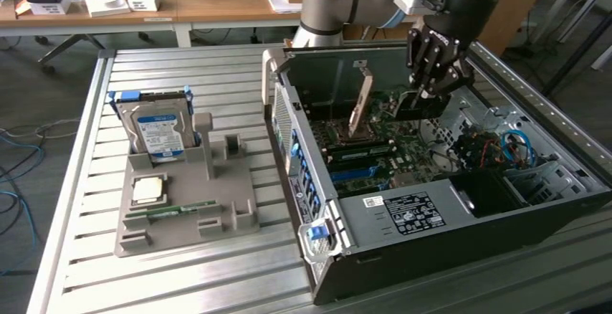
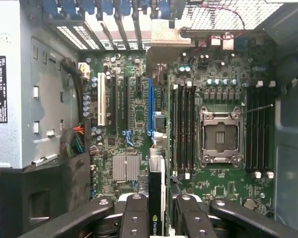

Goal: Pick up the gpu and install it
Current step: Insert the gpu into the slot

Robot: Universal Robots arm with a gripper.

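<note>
The gpu (image 2: pixel 156 191) stands on edge inside the open computer case (image 1: pixel 411 213), over the green motherboard (image 2: pixel 134 114), close to the long blue slot (image 2: pixel 150 106); whether it touches the slot I cannot tell. The gripper (image 2: pixel 159 210) clamps it from both sides, its black fingers (image 2: pixel 134 215) pressed to the card's faces; in the exterior view the gripper (image 1: pixel 435 84) reaches down into the case. Beside the card sits the empty processor socket (image 2: pixel 218 136); well apart, to the exterior view's left, a hard drive (image 1: pixel 158 131) stands in a grey holder (image 1: pixel 191 206) on the slatted table (image 1: pixel 86 149).
</note>
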